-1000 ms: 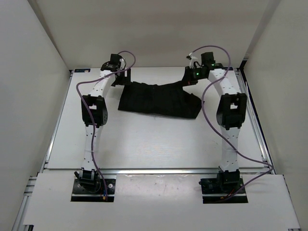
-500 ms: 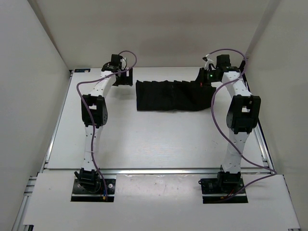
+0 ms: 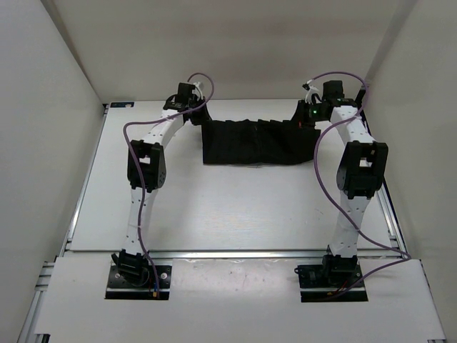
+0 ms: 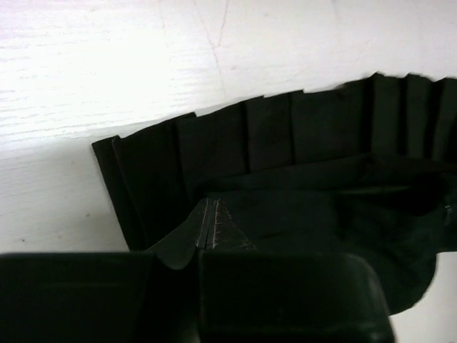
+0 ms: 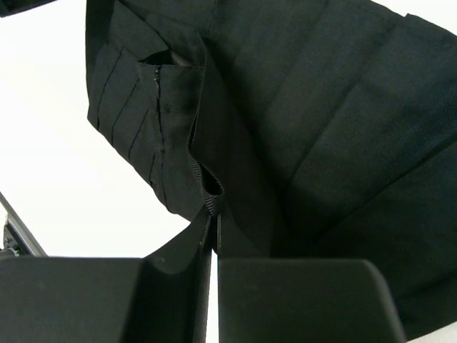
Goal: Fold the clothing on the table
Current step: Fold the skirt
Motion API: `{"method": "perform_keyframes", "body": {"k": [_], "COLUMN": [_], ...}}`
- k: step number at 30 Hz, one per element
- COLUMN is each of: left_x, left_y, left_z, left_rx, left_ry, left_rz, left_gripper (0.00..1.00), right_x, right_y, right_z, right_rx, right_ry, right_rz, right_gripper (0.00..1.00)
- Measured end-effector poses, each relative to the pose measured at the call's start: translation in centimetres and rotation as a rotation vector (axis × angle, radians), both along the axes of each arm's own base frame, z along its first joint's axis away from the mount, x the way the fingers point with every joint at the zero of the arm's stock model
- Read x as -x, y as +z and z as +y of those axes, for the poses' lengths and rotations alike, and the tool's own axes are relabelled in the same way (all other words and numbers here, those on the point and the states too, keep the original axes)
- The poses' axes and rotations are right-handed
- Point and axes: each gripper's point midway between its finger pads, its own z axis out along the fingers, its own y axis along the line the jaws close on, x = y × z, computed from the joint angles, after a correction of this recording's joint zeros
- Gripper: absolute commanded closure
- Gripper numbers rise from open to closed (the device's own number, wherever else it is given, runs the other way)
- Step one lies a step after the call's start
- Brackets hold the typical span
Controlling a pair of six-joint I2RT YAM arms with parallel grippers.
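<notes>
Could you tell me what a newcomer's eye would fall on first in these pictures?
The black pleated clothing lies stretched across the far part of the white table. The left gripper is shut on its left end and the right gripper on its right end, each pinching fabric.

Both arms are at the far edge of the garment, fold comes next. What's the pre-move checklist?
1. Left gripper shut on the black pleated garment: ok, fabric is pinched at its left end.
2. Right gripper shut on the garment's right end: ok.
3. Garment stretched straight between the two grips: ok in the top view.
4. Each grip holds all layers: cannot tell; the right wrist view shows loose overlapping folds.
5. Table nearer the arms free as a landing area: ok, nothing seen there.
</notes>
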Motion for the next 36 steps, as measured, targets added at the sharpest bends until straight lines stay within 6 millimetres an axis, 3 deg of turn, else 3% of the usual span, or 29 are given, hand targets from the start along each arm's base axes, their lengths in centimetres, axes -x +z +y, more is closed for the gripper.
{"method": "perform_keyframes", "body": {"k": [5,17,23,25,26,27,31,36], "left_x": [-0.7,0.9,1.1,1.1,1.1,1.3,1.7,3.0], "left_y": [-0.1,-5.1,-5.4,-5.4,-5.3,-5.2,-4.3,-4.2], "left_z": [-0.5,-2.1,-2.6,-2.6,-2.6,-2.7,-3.2,-3.5], "left_rx": [0.068,0.099,0.105,0.103,0.101,0.102,0.127,0.145], "left_ry": [0.024,0.033,0.026,0.023,0.017,0.007,-0.047,-0.103], "left_rz": [0.013,0.125,0.128,0.127,0.126,0.129,0.142,0.181], "left_gripper": [1.00,1.00,0.99,0.85,0.70,0.65,0.53,0.48], "right_x": [-0.2,-1.2,-1.6,-1.8,-2.0,-2.1,-2.4,-2.6], "right_y": [0.1,1.0,1.0,0.9,0.9,0.8,0.3,0.1], "right_z": [-0.2,-0.1,-0.8,-1.4,-1.6,-1.8,-2.2,-1.6], "right_rx": [0.005,0.005,0.003,0.003,0.003,0.002,0.002,0.002], "right_ry": [-0.005,-0.005,-0.016,-0.028,-0.033,-0.035,-0.043,-0.030], "right_rz": [-0.008,-0.043,-0.047,-0.049,-0.048,-0.049,-0.044,-0.044], "right_gripper": [1.00,1.00,1.00,1.00,1.00,1.00,1.00,1.00]}}
